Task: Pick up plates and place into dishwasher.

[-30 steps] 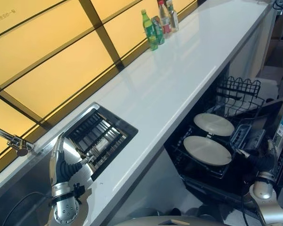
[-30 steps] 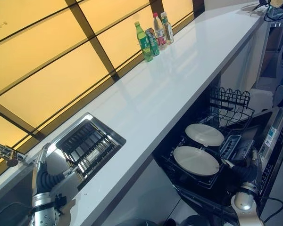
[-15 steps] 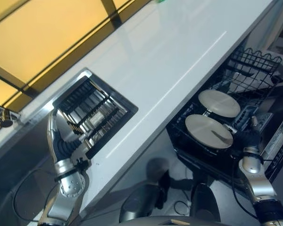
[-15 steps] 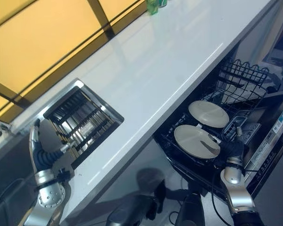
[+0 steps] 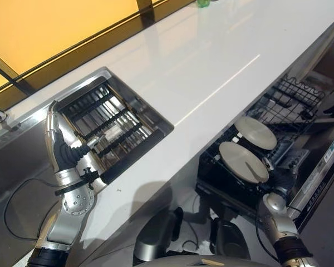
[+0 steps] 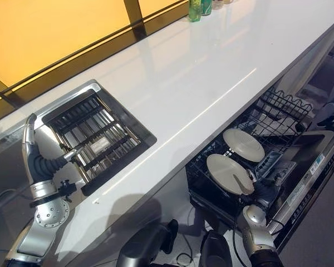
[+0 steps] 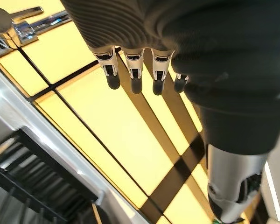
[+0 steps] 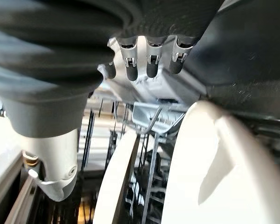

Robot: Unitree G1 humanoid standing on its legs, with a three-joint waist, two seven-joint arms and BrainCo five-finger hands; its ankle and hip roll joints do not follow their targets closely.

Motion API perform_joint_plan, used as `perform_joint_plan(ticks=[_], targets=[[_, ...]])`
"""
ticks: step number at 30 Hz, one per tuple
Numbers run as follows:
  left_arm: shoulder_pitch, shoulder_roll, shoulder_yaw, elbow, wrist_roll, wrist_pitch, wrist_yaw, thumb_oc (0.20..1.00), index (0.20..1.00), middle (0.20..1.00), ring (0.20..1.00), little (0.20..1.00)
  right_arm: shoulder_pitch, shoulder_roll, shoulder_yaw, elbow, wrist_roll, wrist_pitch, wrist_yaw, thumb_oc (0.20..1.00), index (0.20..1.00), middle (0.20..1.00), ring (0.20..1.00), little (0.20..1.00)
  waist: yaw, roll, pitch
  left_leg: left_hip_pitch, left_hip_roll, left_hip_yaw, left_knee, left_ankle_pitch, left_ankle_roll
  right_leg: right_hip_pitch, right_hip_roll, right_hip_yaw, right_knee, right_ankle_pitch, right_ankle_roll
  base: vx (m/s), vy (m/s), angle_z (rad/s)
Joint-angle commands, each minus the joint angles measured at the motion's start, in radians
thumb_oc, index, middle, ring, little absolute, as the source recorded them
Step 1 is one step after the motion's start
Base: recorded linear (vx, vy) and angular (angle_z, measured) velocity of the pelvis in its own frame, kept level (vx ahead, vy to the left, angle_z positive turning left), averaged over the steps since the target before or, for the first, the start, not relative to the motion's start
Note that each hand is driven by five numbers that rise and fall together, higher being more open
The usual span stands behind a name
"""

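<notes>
Right eye view: two plates (standing) in dishwasher rack.

The counter is white, smooth and glossy, catching a bright streak. The sink at lower left is brushed metal, its drain rack dark bars. Two plates look matt off-white, resting in a black wire rack at right.

A long white surface ran below amber wall panels. A slatted metal rack sat in its sink recess, and bottles stood at its far end.
</notes>
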State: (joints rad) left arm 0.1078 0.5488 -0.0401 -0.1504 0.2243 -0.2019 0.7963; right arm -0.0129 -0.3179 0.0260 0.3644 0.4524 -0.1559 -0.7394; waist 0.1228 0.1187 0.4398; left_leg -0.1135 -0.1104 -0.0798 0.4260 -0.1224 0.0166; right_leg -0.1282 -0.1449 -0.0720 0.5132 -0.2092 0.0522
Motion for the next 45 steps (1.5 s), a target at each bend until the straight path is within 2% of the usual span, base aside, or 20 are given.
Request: perform_joint_plan(ticks=[1, 4, 7, 10, 14, 16, 20, 24, 25, 29, 34, 35, 40, 45], targets=[[0.129, -0.028, -0.053, 0.056, 0.086, 0.032, 0.044, 1.0, 1.0, 1.0, 1.0, 1.0, 0.0, 0.016, -0.007, -0.094, 0.088, -0.006, 0.026, 1.0, 1.0, 1.0, 1.0, 1.0, 0.019, -0.031, 0.031, -0.151, -0.032, 0.007, 0.162, -0.003, 0.016, -0.032, -0.051, 0.007, -0.023, 0.203, 0.026, 0.0, 0.031, -0.14], [0.141, -0.037, -0.049, 0.039, 0.093, 0.043, 0.027, 1.0, 1.0, 1.0, 1.0, 1.0, 0.019, 0.023, -0.011, -0.101, 0.144, 0.004, 0.15, 1.0, 1.0, 1.0, 1.0, 1.0, 0.015, -0.026, 0.023, -0.18, -0.041, 0.011, 0.214, -0.014, 0.023, -0.064, -0.053, 0.008, 0.054, 0.177, 0.014, 0.01, 0.047, 0.0], [0.152, -0.042, -0.037, 0.03, 0.084, 0.046, -0.009, 1.0, 1.0, 1.0, 1.0, 1.0, 0.044, 0.018, 0.008, -0.148, 0.107, 0.052, 0.291, 1.0, 1.0, 1.0, 1.0, 1.0, 0.013, -0.023, 0.004, -0.23, -0.062, 0.017, 0.291, -0.042, 0.03, -0.128, -0.069, 0.015, 0.147, 0.146, 0.007, 0.0, 0.077, 0.09], [0.165, -0.047, -0.031, 0.034, 0.085, 0.03, -0.019, 1.0, 1.0, 1.0, 1.0, 1.0, 0.067, 0.011, 0.032, -0.192, 0.085, 0.081, 0.382, 1.0, 1.0, 1.0, 1.0, 1.0, 0.012, -0.027, -0.008, -0.278, -0.079, 0.025, 0.347, -0.059, 0.031, -0.194, -0.073, 0.031, 0.216, 0.122, 0.003, -0.04, 0.066, 0.04], [0.152, -0.039, -0.036, 0.049, 0.064, 0.023, -0.006, 1.0, 1.0, 1.0, 1.0, 1.0, 0.047, -0.003, 0.063, -0.219, 0.091, 0.059, 0.498, 1.0, 1.0, 1.0, 1.0, 1.0, 0.015, -0.032, -0.008, -0.353, -0.097, 0.04, 0.422, -0.089, 0.042, -0.301, -0.071, 0.051, 0.313, 0.083, -0.006, -0.1, 0.08, -0.08], [0.142, -0.037, -0.041, 0.058, 0.06, 0.022, -0.006, 1.0, 1.0, 1.0, 1.0, 1.0, 0.032, -0.005, 0.075, -0.22, 0.087, 0.051, 0.525, 1.0, 1.0, 1.0, 1.0, 1.0, 0.019, -0.031, -0.009, -0.375, -0.1, 0.043, 0.437, -0.097, 0.043, -0.332, -0.068, 0.055, 0.336, 0.075, -0.008, -0.08, 0.053, -0.14], [0.117, -0.026, -0.05, 0.083, 0.05, 0.01, -0.002, 1.0, 1.0, 1.0, 1.0, 1.0, -0.019, -0.007, 0.114, -0.22, 0.085, 0.011, 0.563, 1.0, 1.0, 1.0, 1.0, 1.0, 0.041, -0.029, -0.005, -0.436, -0.113, 0.043, 0.484, -0.108, 0.046, -0.407, -0.066, 0.055, 0.393, 0.062, -0.014, -0.07, 0.047, 0.02], [0.088, -0.013, -0.066, 0.106, 0.041, -0.003, 0.006, 1.0, 1.0, 1.0, 1.0, 1.0, -0.088, 0.004, 0.158, -0.224, 0.073, -0.016, 0.54, 1.0, 1.0, 1.0, 1.0, 1.0, 0.071, -0.02, -0.001, -0.485, -0.128, 0.038, 0.518, -0.112, 0.049, -0.466, -0.077, 0.042, 0.439, 0.054, -0.02, -0.03, 0.04, -0.05], [0.083, -0.011, -0.071, 0.114, 0.04, -0.006, 0.003, 1.0, 1.0, 1.0, 1.0, 1.0, -0.107, 0.009, 0.167, -0.221, 0.072, -0.023, 0.533, 1.0, 1.0, 1.0, 1.0, 1.0, 0.082, -0.018, -0.004, -0.479, -0.13, 0.034, 0.532, -0.142, 0.051, -0.465, -0.08, 0.04, 0.457, 0.026, -0.013, 0.05, 0.026, -0.12], [0.074, -0.001, -0.075, 0.13, 0.03, -0.015, -0.012, 1.0, 1.0, 1.0, 1.0, 1.0, -0.161, 0.028, 0.187, -0.219, 0.066, -0.045, 0.512, 1.0, 1.0, 1.0, 1.0, 1.0, 0.11, -0.011, -0.004, -0.491, -0.137, 0.028, 0.545, -0.141, 0.051, -0.479, -0.098, 0.024, 0.48, 0.021, -0.012, 0.05, 0.026, 0.21], [0.076, 0.019, -0.073, 0.151, 0.028, -0.032, -0.04, 1.0, 1.0, 1.0, 1.0, 1.0, -0.25, 0.044, 0.183, -0.192, 0.075, -0.056, 0.477, 1.0, 1.0, 1.0, 1.0, 1.0, 0.155, -0.006, -0.007, -0.464, -0.154, 0.003, 0.527, -0.122, 0.051, -0.448, -0.127, -0.011, 0.469, 0.034, -0.008, 0.08, 0.004, 0.14], [0.079, 0.026, -0.068, 0.158, 0.024, -0.044, -0.051, 1.0, 1.0, 1.0, 1.0, 1.0, -0.276, 0.046, 0.176, -0.184, 0.076, -0.054, 0.471, 1.0, 1.0, 1.0, 1.0, 1.0, 0.164, -0.003, -0.008, -0.463, -0.159, -0.005, 0.504, -0.085, 0.049, -0.445, -0.135, -0.025, 0.448, 0.066, -0.015, 0.0, 0.001, 0.48], [0.096, 0.042, -0.057, 0.173, 0.019, -0.072, -0.079, 1.0, 1.0, 1.0, 1.0, 1.0, -0.317, 0.053, 0.172, -0.173, 0.076, -0.042, 0.464, 1.0, 1.0, 1.0, 1.0, 1.0, 0.189, -0.005, -0.021, -0.414, -0.169, -0.036, 0.452, -0.054, 0.045, -0.386, -0.138, -0.052, 0.398, 0.088, -0.003, 0.06, -0.027, 0.13], [0.112, 0.047, -0.061, 0.162, 0.018, -0.074, -0.101, 1.0, 1.0, 1.0, 1.0, 1.0, -0.31, 0.053, 0.181, -0.172, 0.101, -0.069, 0.512, 1.0, 1.0, 1.0, 1.0, 1.0, 0.202, -0.016, -0.042, -0.345, -0.162, -0.062, 0.375, -0.025, 0.043, -0.296, -0.141, -0.086, 0.322, 0.11, 0.008, 0.08, -0.058, 0.22]])
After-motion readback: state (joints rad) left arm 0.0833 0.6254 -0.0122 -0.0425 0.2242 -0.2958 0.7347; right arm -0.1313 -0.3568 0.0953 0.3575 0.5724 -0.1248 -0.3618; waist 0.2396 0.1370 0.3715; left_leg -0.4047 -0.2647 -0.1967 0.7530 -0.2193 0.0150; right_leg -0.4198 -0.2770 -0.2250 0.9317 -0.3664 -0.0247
